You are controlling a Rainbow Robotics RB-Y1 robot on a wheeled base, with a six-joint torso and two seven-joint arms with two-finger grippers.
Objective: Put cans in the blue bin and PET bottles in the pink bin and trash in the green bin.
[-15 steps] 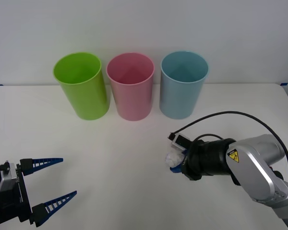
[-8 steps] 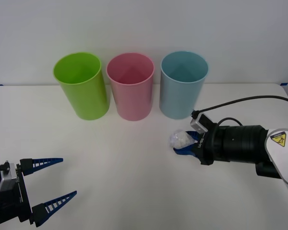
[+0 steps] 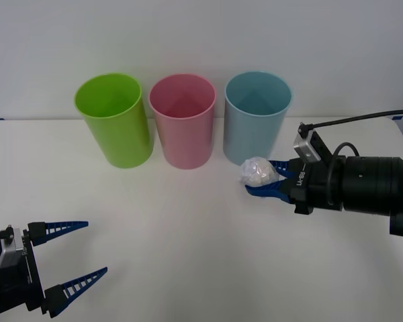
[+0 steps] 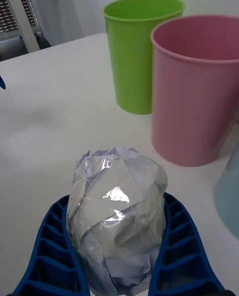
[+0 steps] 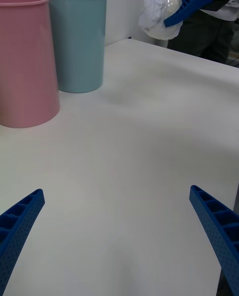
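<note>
three bins along the worktop's far edge – green bin, pink bin, blue bin. one trash ball, clenched in the right pincer before the blue bin – left pincer spread wide, near corner.

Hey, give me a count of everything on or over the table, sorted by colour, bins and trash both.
Green: 1, the green bin
Pink: 1, the pink bin
Light blue: 1, the blue bin
Whitish: 1, the trash, held in the right gripper
Total: 4
</note>
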